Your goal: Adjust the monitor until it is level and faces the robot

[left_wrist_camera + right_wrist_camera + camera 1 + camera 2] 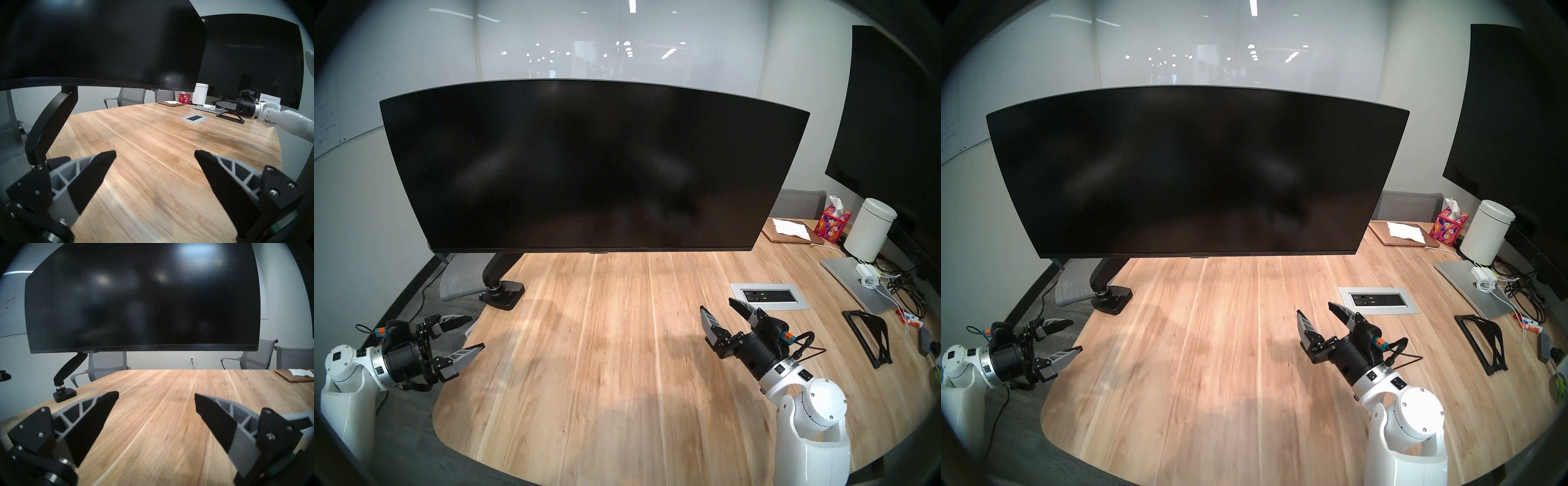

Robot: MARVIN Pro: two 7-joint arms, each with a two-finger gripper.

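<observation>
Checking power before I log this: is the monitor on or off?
Off or blank: the monitor shows a uniformly black screen with only faint reflections. Standby cannot be ruled out.

table (619, 356): light wood | on it: monitor clamp base (504, 294), tissue box (831, 228), white canister (870, 233), laptop (857, 283)

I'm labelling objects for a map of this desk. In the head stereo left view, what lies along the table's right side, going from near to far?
Right claw → black stand → power outlet panel → silver laptop → white canister → floral tissue box.
</observation>
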